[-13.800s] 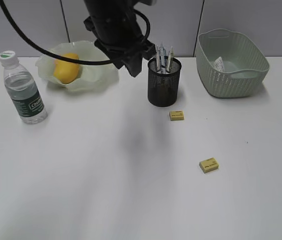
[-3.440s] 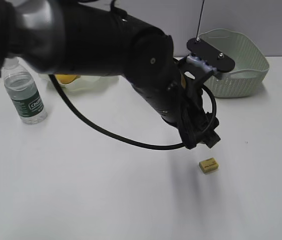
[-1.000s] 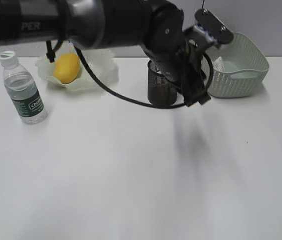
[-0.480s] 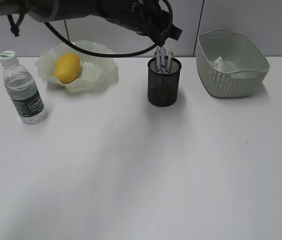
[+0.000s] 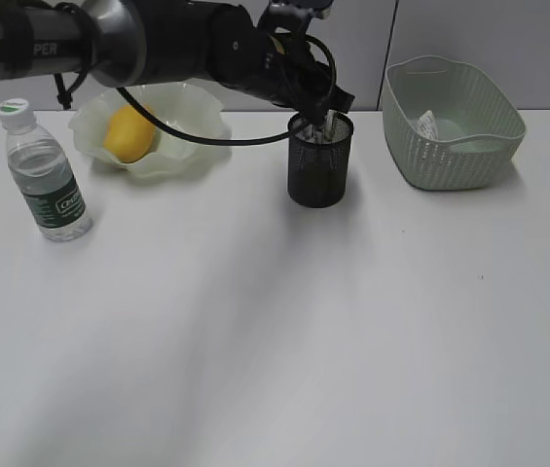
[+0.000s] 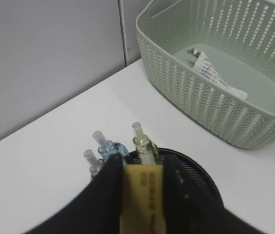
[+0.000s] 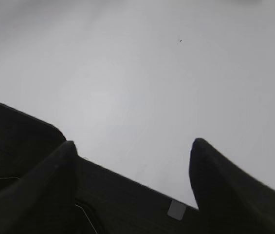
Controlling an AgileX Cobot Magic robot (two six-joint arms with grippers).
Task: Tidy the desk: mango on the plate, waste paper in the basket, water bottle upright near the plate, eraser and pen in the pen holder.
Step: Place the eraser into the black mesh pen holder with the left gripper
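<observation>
A pale yellow, block-shaped eraser (image 6: 139, 200) with faint print is clenched in the left hand (image 6: 141, 181) above the black mesh pen holder (image 5: 319, 172). The right hand (image 7: 132, 151) is seen spread and empty

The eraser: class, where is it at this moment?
In the left wrist view the yellow eraser sits clamped between the left gripper's fingers, directly above the black pen holder, beside the pens standing in it.

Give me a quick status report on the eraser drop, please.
Left gripper shut on yellow eraser, poised over pen holder. Right gripper open, empty, over bare desk. Pens crowd the holder's mouth.
</observation>
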